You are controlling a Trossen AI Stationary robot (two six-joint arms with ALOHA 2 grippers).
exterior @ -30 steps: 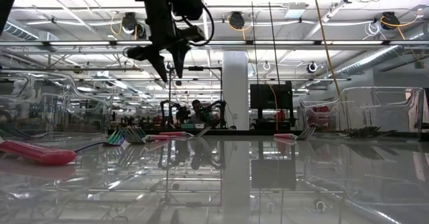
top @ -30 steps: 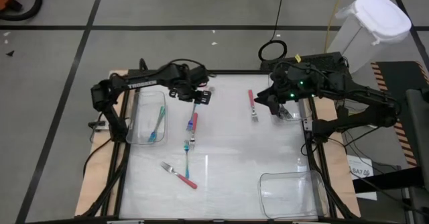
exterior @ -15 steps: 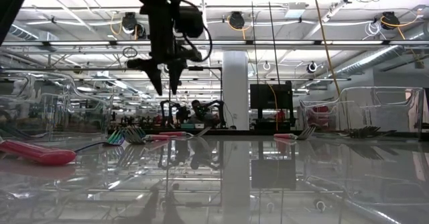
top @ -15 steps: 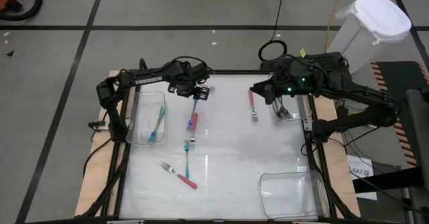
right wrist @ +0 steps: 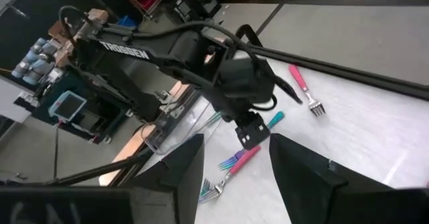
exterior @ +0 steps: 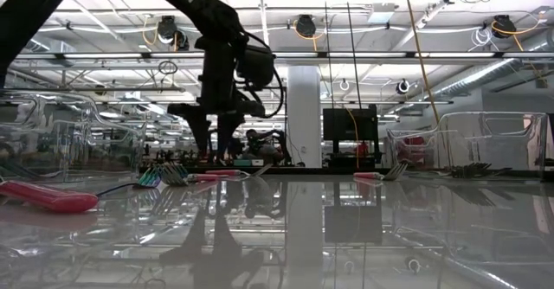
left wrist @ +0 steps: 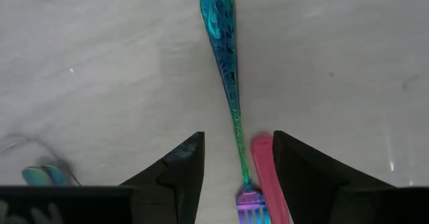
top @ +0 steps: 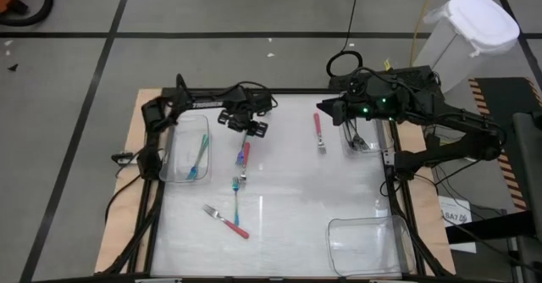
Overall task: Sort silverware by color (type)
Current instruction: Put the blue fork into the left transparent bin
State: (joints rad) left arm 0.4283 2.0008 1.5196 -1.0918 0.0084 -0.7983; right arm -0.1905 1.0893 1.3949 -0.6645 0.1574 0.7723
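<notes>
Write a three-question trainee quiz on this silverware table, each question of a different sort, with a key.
1. True or false: the left claw is open, straddling a teal fork.
2. Which lies beside that fork: A, a pink handle; B, a black handle?
3. Fill in: the bin on the left arm's side holds forks with ____ handles.

Key: 1 true; 2 A; 3 teal.

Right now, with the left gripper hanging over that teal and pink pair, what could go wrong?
1. The left gripper stands open astride both the teal fork and the pink fork, which lie side by side; closing could catch both colours.
2. The right gripper waits open near another pink fork; it seems clear of trouble.
</notes>
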